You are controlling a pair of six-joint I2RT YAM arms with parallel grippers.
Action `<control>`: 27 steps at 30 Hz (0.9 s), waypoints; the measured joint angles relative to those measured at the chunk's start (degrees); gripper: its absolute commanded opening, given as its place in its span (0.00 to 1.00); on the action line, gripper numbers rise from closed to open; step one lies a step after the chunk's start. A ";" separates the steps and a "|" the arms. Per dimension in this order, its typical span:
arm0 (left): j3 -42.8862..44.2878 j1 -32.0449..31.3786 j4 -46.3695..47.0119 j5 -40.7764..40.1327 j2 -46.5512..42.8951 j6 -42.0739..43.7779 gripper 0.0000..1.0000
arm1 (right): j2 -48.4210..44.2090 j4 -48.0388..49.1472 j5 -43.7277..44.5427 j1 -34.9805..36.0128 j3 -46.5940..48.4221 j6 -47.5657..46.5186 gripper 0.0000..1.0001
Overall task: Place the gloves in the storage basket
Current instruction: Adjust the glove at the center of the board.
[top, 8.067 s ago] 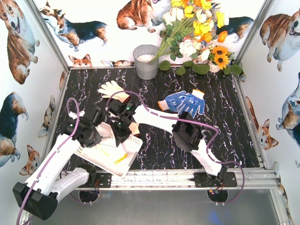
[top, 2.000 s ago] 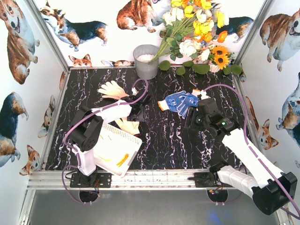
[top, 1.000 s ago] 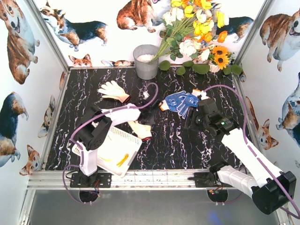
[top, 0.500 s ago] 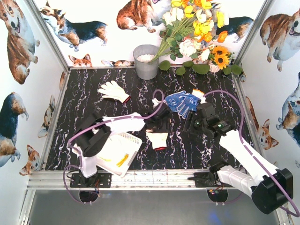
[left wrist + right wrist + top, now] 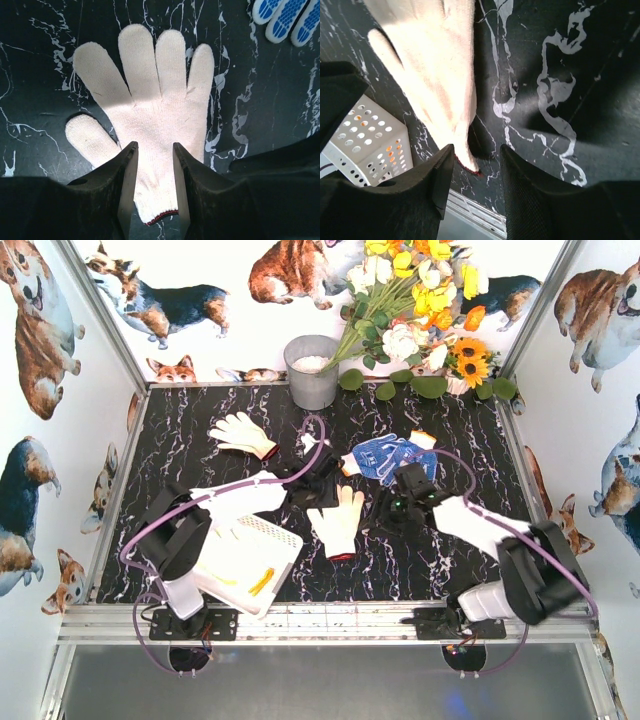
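My left gripper [image 5: 155, 147] hangs low over a cream glove [image 5: 155, 95] that lies flat on the black marbled table [image 5: 400, 565], palm down and with its fingers spread. My two left jaws stand apart, with a narrow gap between them. Through this gap I see the palm of the glove, and the cloth is flat and not pinched, so I am holding nothing. The red-edged cuff lies just below my left fingertips [image 5: 129, 165].

My right gripper [image 5: 477, 150] comes to the same glove from the other side. Its jaws are also apart, and the corner of the cuff lies under the gap between them. I cannot tell if a pad touches the cloth.

In the top view the cream glove is in the middle of the table, between my two grippers and just beside the right corner of the storage basket [image 5: 285, 540] — outside it, not inside. The basket is at the near left. The blue dotted gloves [image 5: 388, 454] lie a little further back, near my right gripper, and the other cream glove [image 5: 240, 432] is at the back left, well apart from the basket. A grey bucket [image 5: 312, 375] stands at the far edge.
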 measured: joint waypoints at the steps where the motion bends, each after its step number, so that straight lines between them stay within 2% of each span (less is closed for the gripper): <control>1: 0.00 -0.02 0.02 0.13 0.39 0.28 0.27 | 1.79 0.81 -0.63 0.04 0.15 0.22 0.43; 9: -1.03 0.02 0.79 1.68 3.08 1.53 0.25 | 9.99 5.18 -2.78 0.39 2.45 0.87 0.40; 13: -1.18 0.04 0.87 2.16 4.15 2.05 0.23 | 12.33 6.49 -2.80 0.39 3.34 0.79 0.35; 22: -1.92 0.04 1.46 3.19 6.19 2.64 0.21 | 14.82 6.78 -2.43 0.39 4.33 -0.33 0.10; 27: -2.43 -0.66 2.78 3.15 6.16 2.49 0.21 | 14.67 6.23 -1.11 0.39 4.20 -1.09 0.00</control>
